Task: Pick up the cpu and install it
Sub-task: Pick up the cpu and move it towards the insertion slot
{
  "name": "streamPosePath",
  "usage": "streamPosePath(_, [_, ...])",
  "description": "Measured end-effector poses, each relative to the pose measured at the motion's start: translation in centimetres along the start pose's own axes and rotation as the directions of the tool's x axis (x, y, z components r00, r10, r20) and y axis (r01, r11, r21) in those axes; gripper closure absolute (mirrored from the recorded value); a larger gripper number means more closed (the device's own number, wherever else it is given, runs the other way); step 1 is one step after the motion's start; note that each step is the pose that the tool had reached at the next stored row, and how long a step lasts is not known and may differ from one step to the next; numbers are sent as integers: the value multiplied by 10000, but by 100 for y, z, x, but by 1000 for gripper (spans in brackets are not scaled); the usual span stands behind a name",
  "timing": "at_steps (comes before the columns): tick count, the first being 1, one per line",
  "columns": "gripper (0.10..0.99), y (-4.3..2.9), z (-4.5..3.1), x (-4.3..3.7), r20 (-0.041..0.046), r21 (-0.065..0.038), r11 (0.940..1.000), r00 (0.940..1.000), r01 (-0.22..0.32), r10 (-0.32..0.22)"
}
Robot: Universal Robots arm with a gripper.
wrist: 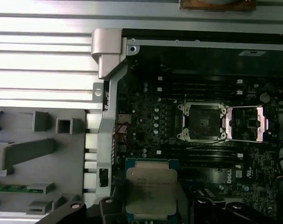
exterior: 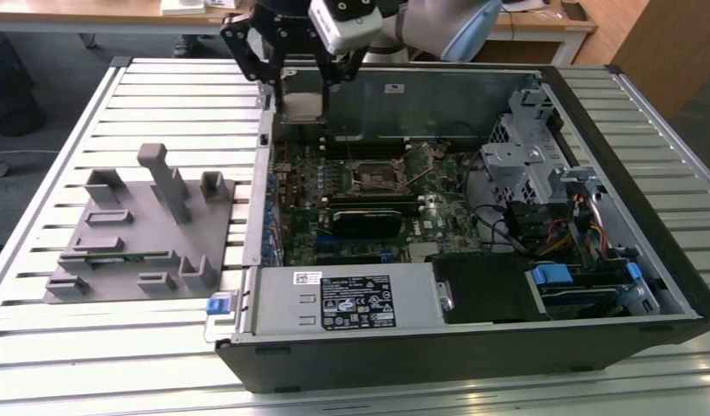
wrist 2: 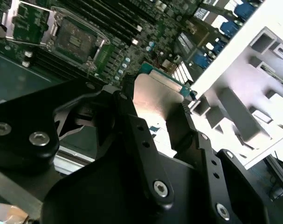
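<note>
Sitting at nine o'clock in the exterior view, a grey moulded fixture point(exterior: 135, 234) with upright posts rests on the slatted metal surface point(exterior: 54, 347). A green memory stick point(wrist: 10, 187) lies in one of its slots in the first wrist view.

Just beside the fixture, toward three o'clock, stands the open computer case point(exterior: 632, 217), with its motherboard point(exterior: 296, 199) exposed.

At eleven o'clock of the case, over its far corner, the arm point(exterior: 447, 26) hangs down with the jaws closed on the cpu point(exterior: 305, 104). The two black fingers point(wrist 2: 132, 126) press on opposite edges of the chip. In both wrist views its silver metal top and thin green edge show clearly, and it is level between the fingers. The cpu is raised above the board and touches nothing but the jaws.

The socket point(exterior: 378, 176) lies near the middle of the motherboard, at roughly five o'clock from the held cpu and well apart from it. Its frame is open, and in the first wrist view the silver load plate point(wrist: 246, 123) is folded back flat just beside it.

At six o'clock of the case sits the labelled power supply point(exterior: 343, 299). At three o'clock of the socket stands the metal drive cage point(exterior: 528, 165).
</note>
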State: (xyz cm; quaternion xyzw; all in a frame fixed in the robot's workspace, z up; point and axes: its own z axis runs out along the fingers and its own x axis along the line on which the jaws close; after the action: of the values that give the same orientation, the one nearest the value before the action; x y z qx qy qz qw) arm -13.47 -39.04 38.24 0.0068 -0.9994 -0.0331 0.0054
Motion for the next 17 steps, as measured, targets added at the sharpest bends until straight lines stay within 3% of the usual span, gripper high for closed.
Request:
streamPosePath(5, [561, 41, 20, -178, 0, -1, 10000, 10000, 0, 0])
streamPosePath(12, [561, 157, 51, -409, 1, -1, 10000, 10000, 0, 0])
streamPosePath(17, [561, 191, 60, -593, 0, 0, 10000, 10000, 0, 0])
